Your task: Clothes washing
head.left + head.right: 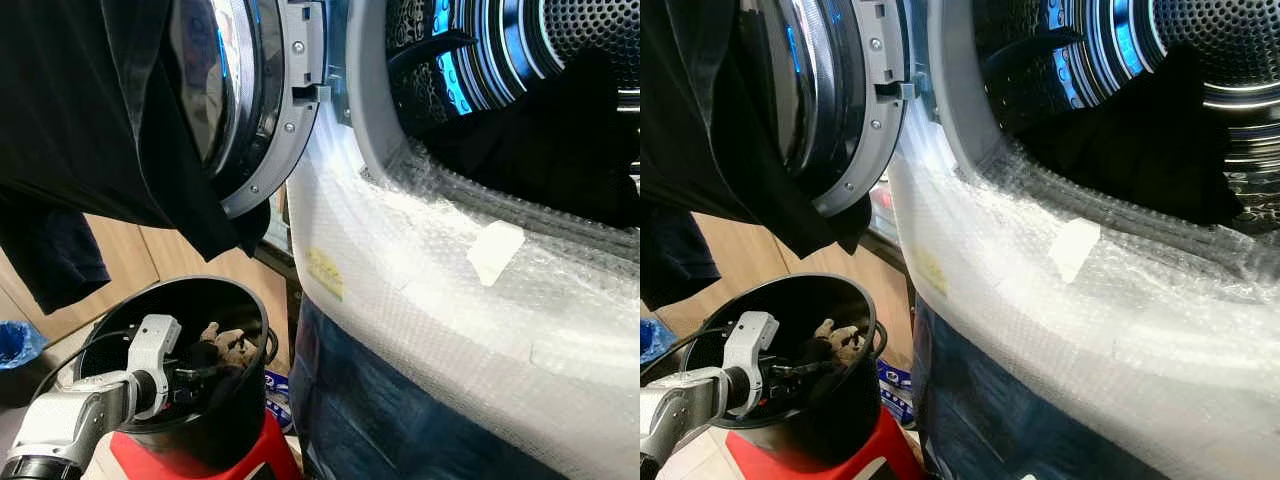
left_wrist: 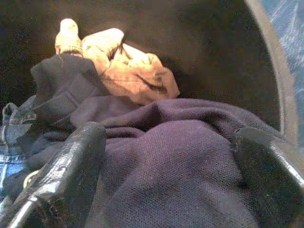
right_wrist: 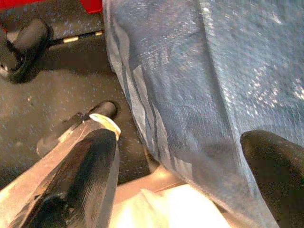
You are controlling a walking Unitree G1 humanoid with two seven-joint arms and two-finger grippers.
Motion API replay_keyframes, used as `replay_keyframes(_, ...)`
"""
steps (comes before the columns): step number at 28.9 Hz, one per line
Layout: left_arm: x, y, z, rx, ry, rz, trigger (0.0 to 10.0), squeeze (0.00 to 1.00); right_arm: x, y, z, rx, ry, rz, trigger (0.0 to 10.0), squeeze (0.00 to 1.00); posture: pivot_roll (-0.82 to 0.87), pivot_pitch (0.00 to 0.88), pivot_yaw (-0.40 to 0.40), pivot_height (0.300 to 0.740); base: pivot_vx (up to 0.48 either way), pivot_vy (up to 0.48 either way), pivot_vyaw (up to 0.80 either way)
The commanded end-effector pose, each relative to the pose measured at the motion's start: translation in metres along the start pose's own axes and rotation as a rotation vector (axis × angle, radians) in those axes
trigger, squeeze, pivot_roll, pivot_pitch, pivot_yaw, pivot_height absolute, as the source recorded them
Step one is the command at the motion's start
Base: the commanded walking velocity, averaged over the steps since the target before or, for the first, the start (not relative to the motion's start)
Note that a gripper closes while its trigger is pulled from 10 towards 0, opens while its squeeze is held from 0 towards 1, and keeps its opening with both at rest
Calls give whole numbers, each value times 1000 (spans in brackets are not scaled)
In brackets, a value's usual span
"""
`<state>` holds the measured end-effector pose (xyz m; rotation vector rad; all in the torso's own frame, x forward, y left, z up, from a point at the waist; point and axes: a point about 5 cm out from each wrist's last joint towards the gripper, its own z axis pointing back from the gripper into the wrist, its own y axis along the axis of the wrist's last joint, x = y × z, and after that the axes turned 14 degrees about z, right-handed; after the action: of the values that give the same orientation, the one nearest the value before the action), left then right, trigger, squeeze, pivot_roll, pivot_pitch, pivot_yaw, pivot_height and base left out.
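A black bucket (image 1: 222,428) stands on a red stool (image 1: 255,455) left of the washing machine. Inside it lie a dark purple garment (image 2: 180,156), a tan cloth (image 2: 135,66) and a bit of denim (image 2: 12,137). My left gripper (image 2: 171,175) reaches down into the bucket (image 1: 840,420), open, with one finger on each side of the purple garment. The machine's door (image 1: 265,110) stands open, and a black garment (image 1: 90,110) is draped over it. Dark clothes (image 1: 1140,130) lie in the drum (image 1: 520,50). My right gripper (image 3: 185,152) hangs open low beside the machine's blue front.
Bubble wrap (image 1: 450,300) covers the washer's front below the drum opening. A wooden cabinet (image 1: 130,260) stands behind the bucket. A blue bag (image 1: 15,345) lies on the floor at far left. A black caster (image 3: 21,40) sits on the dark floor near the right gripper.
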<state>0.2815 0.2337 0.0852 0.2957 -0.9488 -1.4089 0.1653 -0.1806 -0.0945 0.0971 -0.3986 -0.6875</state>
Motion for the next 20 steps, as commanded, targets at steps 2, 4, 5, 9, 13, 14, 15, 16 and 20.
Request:
replay_keyframes(2, -7, -9, 2, -42, 34, -30, 10000, 0, -7, -3, 0, -7, 19, 11, 10000, 0, 223, 0, -9, 740, 0, 0, 0)
replay_keyframes(4, -7, -11, 2, -45, 29, -22, 10000, 0, -7, -3, 0, -6, 20, 14, 10000, 0, 223, 0, -9, 740, 0, 0, 0)
replay_keyframes(5, -8, -13, 3, -54, 37, -24, 7529, 0, -8, -3, 0, -5, 21, 15, 10000, 0, 220, 0, -8, 740, 0, 0, 0)
replay_keyframes(9, -15, -17, 6, -82, 62, -37, 0, 0, -9, -2, 0, -1, 28, 20, 10000, 0, 220, 0, -9, 740, 0, 0, 0)
replay_keyframes(13, -24, -20, 7, -89, 126, -37, 0, 0, -10, -2, 0, -2, 27, 25, 10000, 0, 224, 0, -8, 740, 0, 0, 0)
replay_keyframes(14, -29, -25, 7, -110, 155, -52, 0, 0, -11, -2, 0, -2, 28, 32, 10000, 0, 221, 0, -8, 740, 0, 0, 0)
replay_keyframes(15, -30, -26, 7, -116, 160, -58, 0, 0, -11, -2, 0, -1, 28, 33, 10000, 0, 221, 0, -8, 740, 0, 0, 0)
replay_keyframes(16, -30, -26, 8, -117, 162, -61, 0, 0, -11, -2, 0, -1, 28, 34, 10000, 0, 221, 0, -8, 740, 0, 0, 0)
replay_keyframes(20, -30, -27, 6, -114, 159, -62, 0, 0, -10, -1, 0, 1, 27, 41, 10000, 0, 229, 0, -6, 740, 0, 0, 0)
